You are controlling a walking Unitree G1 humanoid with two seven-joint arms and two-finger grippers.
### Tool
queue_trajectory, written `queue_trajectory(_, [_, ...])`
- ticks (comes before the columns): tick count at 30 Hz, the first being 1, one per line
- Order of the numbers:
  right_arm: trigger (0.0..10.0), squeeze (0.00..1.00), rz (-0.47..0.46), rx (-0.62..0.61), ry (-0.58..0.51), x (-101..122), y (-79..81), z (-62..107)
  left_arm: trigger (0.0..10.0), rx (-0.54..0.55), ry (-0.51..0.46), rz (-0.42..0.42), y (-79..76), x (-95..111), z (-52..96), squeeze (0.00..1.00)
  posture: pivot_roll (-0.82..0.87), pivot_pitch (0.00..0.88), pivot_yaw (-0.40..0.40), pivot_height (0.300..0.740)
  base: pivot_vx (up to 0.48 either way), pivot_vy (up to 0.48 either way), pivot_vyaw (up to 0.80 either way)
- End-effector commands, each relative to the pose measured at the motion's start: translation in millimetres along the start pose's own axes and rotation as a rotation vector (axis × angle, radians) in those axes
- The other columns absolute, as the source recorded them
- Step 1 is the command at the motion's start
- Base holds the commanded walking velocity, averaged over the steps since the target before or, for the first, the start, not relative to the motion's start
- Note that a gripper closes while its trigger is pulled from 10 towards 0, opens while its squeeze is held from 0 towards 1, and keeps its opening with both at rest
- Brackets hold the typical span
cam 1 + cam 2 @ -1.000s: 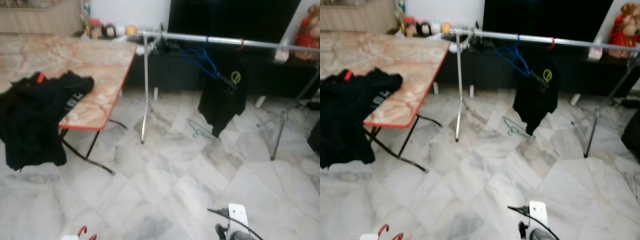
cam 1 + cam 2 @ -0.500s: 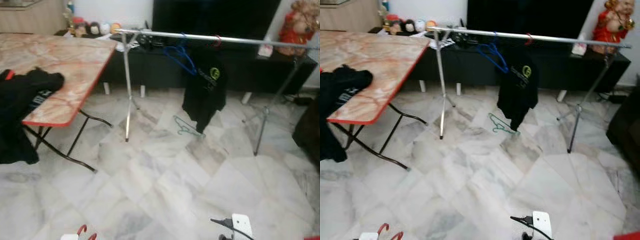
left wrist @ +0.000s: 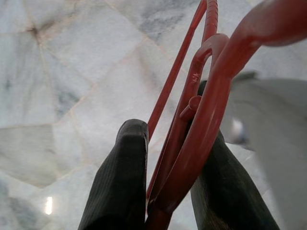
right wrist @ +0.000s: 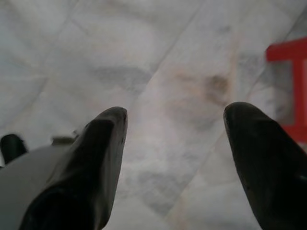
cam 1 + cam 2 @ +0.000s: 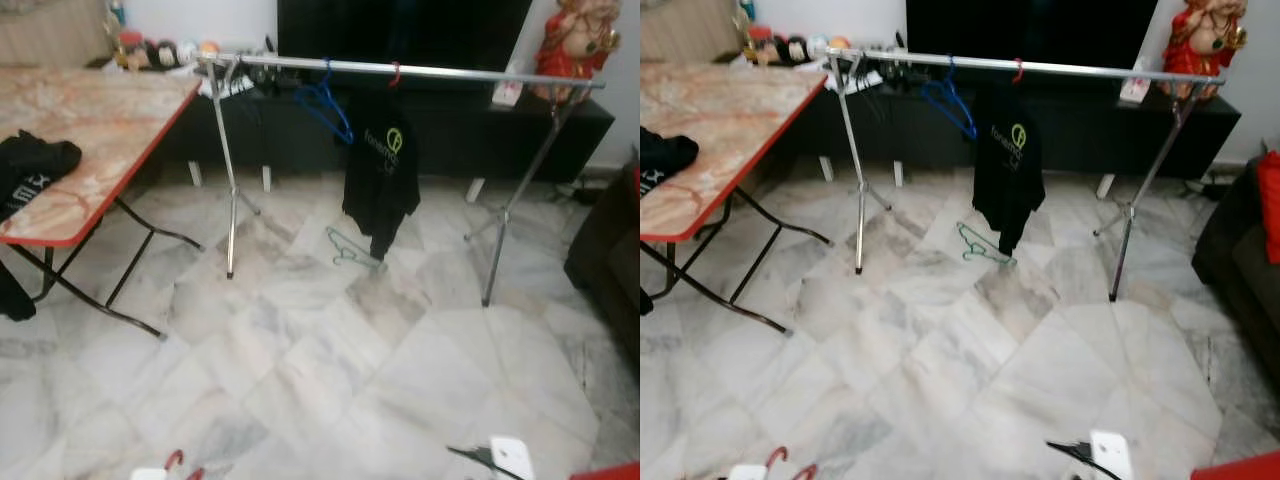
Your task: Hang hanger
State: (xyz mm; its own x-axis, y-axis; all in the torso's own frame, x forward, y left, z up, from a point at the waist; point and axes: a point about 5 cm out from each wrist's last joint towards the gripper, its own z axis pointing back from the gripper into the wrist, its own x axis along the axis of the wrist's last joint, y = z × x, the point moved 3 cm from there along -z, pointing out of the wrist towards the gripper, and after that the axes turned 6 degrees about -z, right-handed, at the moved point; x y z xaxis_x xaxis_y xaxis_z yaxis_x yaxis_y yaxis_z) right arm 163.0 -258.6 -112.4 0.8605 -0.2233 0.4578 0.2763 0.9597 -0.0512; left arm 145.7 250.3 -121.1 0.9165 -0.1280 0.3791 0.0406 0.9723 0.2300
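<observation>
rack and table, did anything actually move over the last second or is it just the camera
Just the camera: it swung right, so the table slid left and the whole rack came into view. The left gripper keeps its red hanger; the black shirt and blue hanger stayed put.

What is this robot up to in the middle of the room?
It is carrying a red hanger toward a clothes rail. The left gripper is shut on the hanger, low at the robot's side, while the right gripper is open over the marble floor. The rail stands a little way ahead, with a blue hanger and a black shirt on it. A green hanger lies on the floor beneath. Nothing has been hung yet.
</observation>
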Motion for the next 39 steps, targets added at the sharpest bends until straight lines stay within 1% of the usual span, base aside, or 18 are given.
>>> queue_trajectory(1, [10.0,0.00,0.002,0.026,-0.013,6,14.2,-1.6,10.0,0.009,0.014,-0.004,5.6,-6,0.9,0.00,0.00,0.000,-0.061,0.740,0.000,-0.307,0.00])
queue_trajectory(2, [10.0,0.00,0.001,0.034,-0.015,7,21.5,-2.3,10.0,0.009,0.014,-0.004,5.5,-6,0.9,0.00,0.00,0.000,-0.061,0.740,0.000,-0.311,0.00])
queue_trajectory(4, [10.0,0.00,0.001,0.039,-0.015,7,26.8,-2.6,10.0,0.008,0.014,-0.004,5.4,-6,0.9,0.00,0.00,0.000,-0.061,0.740,0.000,-0.311,0.00])
queue_trajectory(5, [10.0,0.00,0.001,0.044,-0.015,7,32.4,-2.9,10.0,0.006,0.014,-0.005,5.0,-6,0.9,0.00,0.00,0.000,-0.063,0.740,0.000,-0.307,0.00])
queue_trajectory(11, [10.0,0.00,0.001,0.054,-0.014,7,42.7,-3.3,10.0,0.006,0.014,-0.002,4.6,-7,0.9,0.00,0.00,0.000,-0.064,0.740,0.000,-0.310,0.00])
queue_trajectory(14, [10.0,0.00,0.001,0.056,-0.014,6,45.7,-3.4,10.0,0.005,0.014,-0.002,4.4,-7,0.9,0.00,0.00,0.000,-0.064,0.740,0.000,-0.310,0.00])
queue_trajectory(19, [10.0,0.00,0.002,0.056,-0.010,3,44.7,-3.2,10.0,0.003,0.016,-0.003,3.1,-8,0.9,0.00,0.00,0.000,-0.064,0.740,0.000,-0.309,0.00])
queue_trajectory(25, [10.0,0.00,0.002,0.058,-0.014,6,47.6,-3.4,10.0,0.001,0.018,-0.003,2.2,-8,0.9,0.00,0.00,0.000,-0.064,0.740,0.000,-0.309,0.00])
queue_trajectory(28, [10.0,0.00,0.002,0.053,-0.015,6,41.7,-3.2,10.0,0.000,0.017,-0.001,2.0,-8,0.9,0.00,0.00,0.000,-0.064,0.740,0.000,-0.311,0.00])
queue_trajectory(31, [10.0,0.00,0.002,0.051,-0.015,6,40.0,-3.2,10.0,0.000,0.017,-0.001,1.7,-8,0.9,0.00,0.00,0.000,-0.064,0.740,0.000,-0.309,0.00])
queue_trajectory(34, [10.0,0.00,0.002,0.045,-0.014,3,32.5,-2.7,10.0,-0.001,0.017,-0.003,1.2,-8,0.9,0.00,0.00,0.000,-0.064,0.740,0.000,-0.307,0.00])
queue_trajectory(36, [10.0,0.00,0.003,0.038,-0.013,2,25.0,-2.3,10.0,0.000,0.019,0.011,0.8,-9,0.9,0.00,0.00,0.000,-0.065,0.740,0.000,0.000,0.00])
queue_trajectory(39, [10.0,0.00,0.004,0.033,-0.013,3,20.4,-2.0,10.0,-0.004,0.019,0.007,0.3,-9,0.9,0.00,0.00,0.000,-0.065,0.740,0.000,0.000,0.00])
